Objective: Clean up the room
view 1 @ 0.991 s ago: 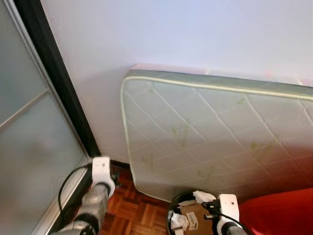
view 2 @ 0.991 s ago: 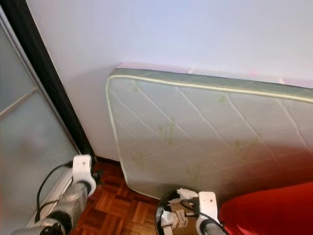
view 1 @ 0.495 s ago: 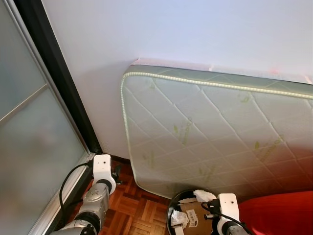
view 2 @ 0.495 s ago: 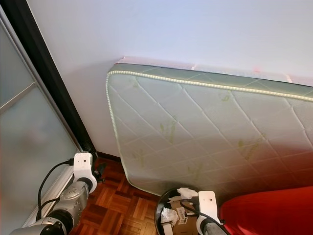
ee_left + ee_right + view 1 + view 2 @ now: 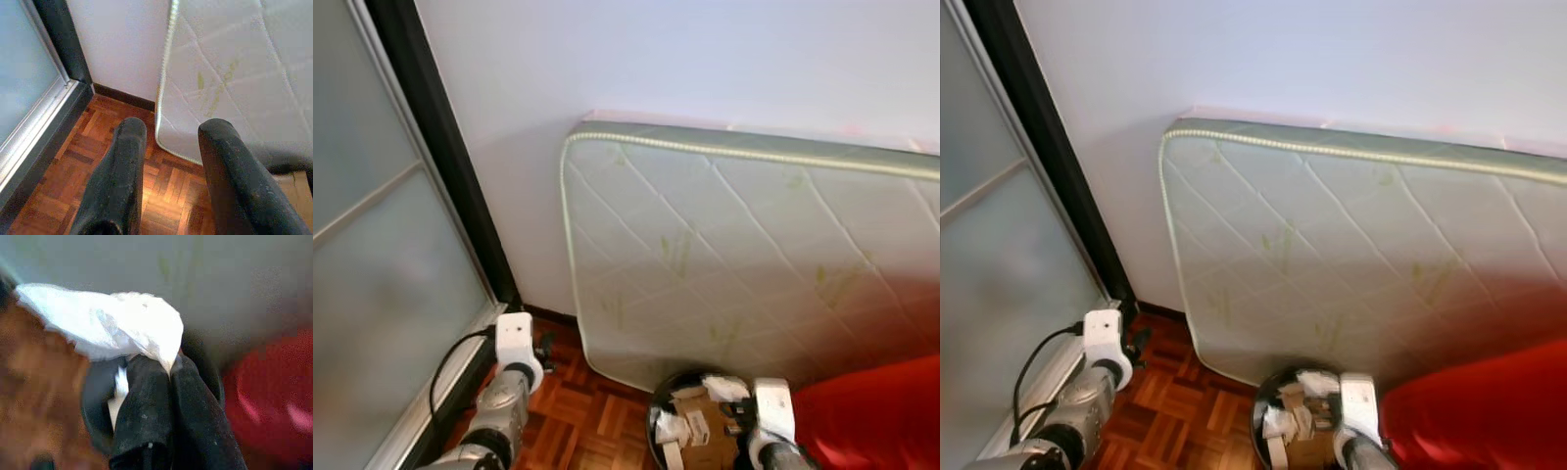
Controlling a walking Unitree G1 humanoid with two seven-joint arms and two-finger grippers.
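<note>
My right gripper is shut on a crumpled white tissue. It hangs just over a round black bin that holds cardboard and paper scraps. The bin stands on the parquet at the foot of a mattress that leans on the wall. In the eye views the tissue shows at the bin's far rim, beside my right wrist. My left gripper is open with nothing in it, low over the floor near the mattress's lower corner.
A frosted sliding door with a dark frame runs along the left. A large red soft thing lies right of the bin. Parquet floor shows between the door track and the bin.
The head view has shifted slightly and blurred. Both arms keep their places, and the tissue stays in my right gripper over the bin.
</note>
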